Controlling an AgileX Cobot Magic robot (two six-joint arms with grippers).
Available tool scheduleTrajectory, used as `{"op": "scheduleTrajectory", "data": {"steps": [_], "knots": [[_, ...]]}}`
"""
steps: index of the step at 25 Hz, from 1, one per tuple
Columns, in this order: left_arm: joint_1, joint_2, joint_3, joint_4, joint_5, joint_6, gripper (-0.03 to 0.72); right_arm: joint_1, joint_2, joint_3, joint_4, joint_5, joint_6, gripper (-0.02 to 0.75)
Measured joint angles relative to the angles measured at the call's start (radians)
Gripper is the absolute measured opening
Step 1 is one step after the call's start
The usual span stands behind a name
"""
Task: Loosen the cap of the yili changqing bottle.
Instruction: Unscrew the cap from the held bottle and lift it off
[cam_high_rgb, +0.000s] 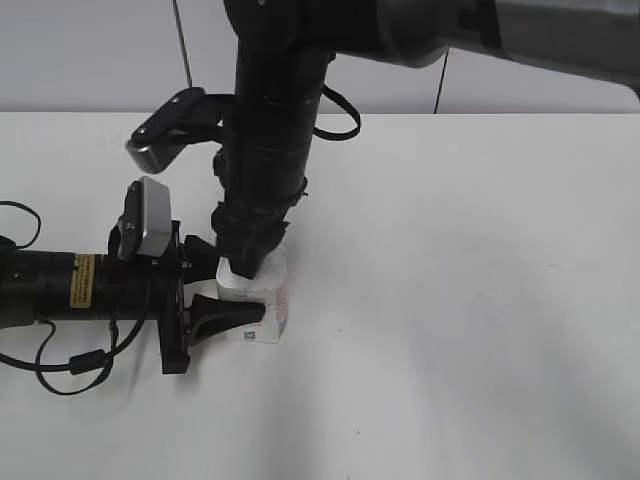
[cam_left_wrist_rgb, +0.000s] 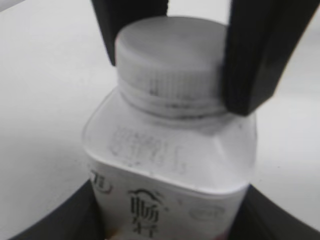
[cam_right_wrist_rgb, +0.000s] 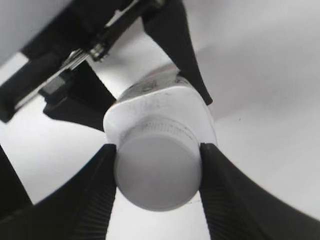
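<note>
Cap (cam_right_wrist_rgb: 157, 172) seated on bottle (cam_high_rgb: 262, 300), upright on counter (cam_high_rgb: 480, 300) left of centre, nearer the front edge. Pinched on both sides by right claw (cam_right_wrist_rgb: 157, 175), reaching down from above. Bottle body clamped low by left claw (cam_high_rgb: 225, 305), lying level from the left edge. Step judged: grip set, twist pending. Next: rotate right claw about cap axis; keep body fixed, no slip at ribs.

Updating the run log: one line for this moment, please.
left gripper: shut on bottle body | right gripper: shut on cap | bottle: upright on table | cap: still on
</note>
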Motion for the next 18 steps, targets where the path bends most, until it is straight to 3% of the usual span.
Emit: {"op": "scheduleTrajectory", "data": {"steps": [4, 7, 16, 18], "knots": [[0.0, 0.0, 0.0, 0.0, 0.0, 0.004, 0.376, 0.0, 0.0, 0.0, 0.001, 0.0, -0.316, 0.398], [0.0, 0.0, 0.0, 0.0, 0.0, 0.007, 0.376, 0.0, 0.0, -0.003, -0.002, 0.0, -0.432, 0.398], [0.0, 0.0, 0.0, 0.001, 0.0, 0.007, 0.373, 0.0, 0.005, -0.016, -0.004, 0.007, -0.427, 0.398], [0.0, 0.0, 0.0, -0.002, 0.001, 0.005, 0.373, 0.001, 0.008, -0.031, -0.002, 0.009, -0.373, 0.459]]}}
